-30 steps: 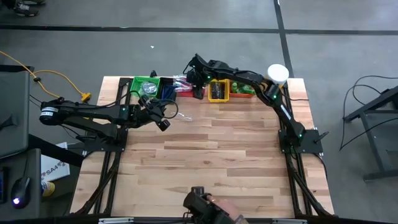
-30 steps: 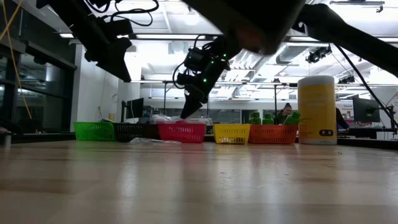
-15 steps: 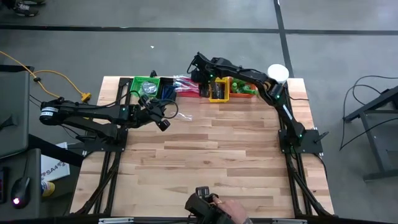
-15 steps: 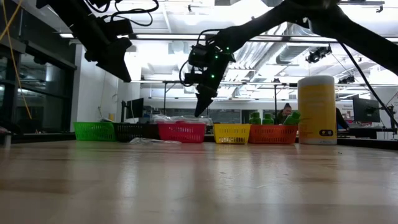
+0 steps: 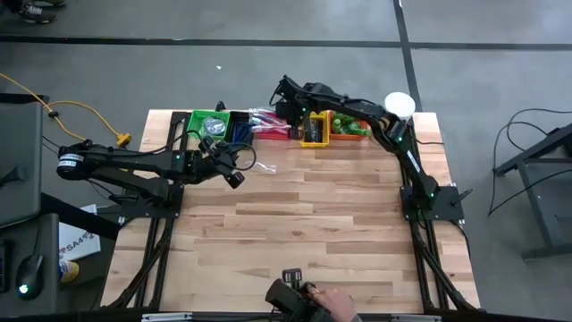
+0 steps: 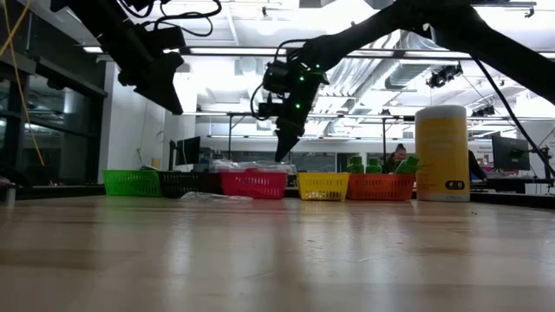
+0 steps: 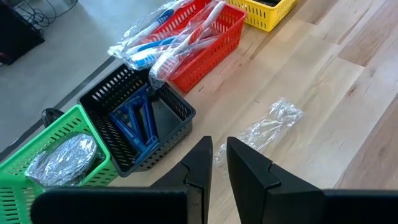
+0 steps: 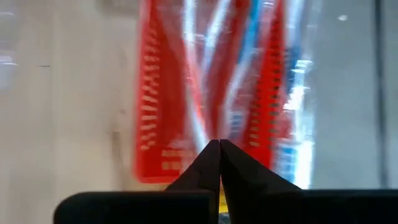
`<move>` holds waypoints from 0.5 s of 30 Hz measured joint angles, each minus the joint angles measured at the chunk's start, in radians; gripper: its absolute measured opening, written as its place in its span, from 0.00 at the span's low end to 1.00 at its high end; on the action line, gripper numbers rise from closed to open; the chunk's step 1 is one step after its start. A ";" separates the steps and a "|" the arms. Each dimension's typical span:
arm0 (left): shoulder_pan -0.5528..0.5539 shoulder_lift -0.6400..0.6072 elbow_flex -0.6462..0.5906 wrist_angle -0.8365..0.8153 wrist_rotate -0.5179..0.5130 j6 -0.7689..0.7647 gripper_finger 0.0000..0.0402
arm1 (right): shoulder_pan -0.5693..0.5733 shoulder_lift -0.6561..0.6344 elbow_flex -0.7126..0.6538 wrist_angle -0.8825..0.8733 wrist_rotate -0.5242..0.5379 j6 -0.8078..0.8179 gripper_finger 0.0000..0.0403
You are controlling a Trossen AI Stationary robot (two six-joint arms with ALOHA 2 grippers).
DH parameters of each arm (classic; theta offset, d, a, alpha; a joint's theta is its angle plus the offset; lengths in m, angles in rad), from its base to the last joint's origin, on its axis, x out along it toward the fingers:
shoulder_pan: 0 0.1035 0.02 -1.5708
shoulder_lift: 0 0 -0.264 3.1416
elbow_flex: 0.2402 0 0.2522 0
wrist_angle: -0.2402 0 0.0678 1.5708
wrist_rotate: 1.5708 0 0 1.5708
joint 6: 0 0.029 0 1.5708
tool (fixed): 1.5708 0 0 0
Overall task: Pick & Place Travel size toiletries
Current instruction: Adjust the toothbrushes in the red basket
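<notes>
The right tool (image 6: 283, 154) hangs above the red bin (image 6: 253, 184), fingers pressed together and empty. The left tool (image 5: 234, 176), nearly shut and holding nothing, waits near the clear-wrapped piece (image 7: 264, 127) lying on the tabletop (image 5: 322, 233) beside that bin. Good practice: lift straight clear without snagging wrappers. The toothbrushes (image 7: 163, 45), slim, blue and white in crinkled clear sleeves, overhang the red bin's rim.

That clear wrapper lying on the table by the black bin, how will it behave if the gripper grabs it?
The wrapper looks crinkled and thin, so probably floppy and very light. Its glossy film may slip between fingers.
</notes>
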 joint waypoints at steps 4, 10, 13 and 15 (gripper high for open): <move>0.000 0.000 0.000 0.000 0.000 0.000 0.12 | 0.002 0.005 0.000 -0.009 -0.070 0.019 0.01; 0.000 0.000 0.000 0.000 0.000 0.000 0.12 | 0.012 0.006 -0.018 0.002 -0.070 0.029 0.01; 0.000 0.000 0.000 0.000 0.000 0.000 0.12 | 0.020 0.006 -0.030 0.019 -0.072 0.028 0.01; 0.000 0.000 0.000 0.000 0.000 0.000 0.12 | 0.025 0.008 -0.036 0.028 -0.074 0.028 0.00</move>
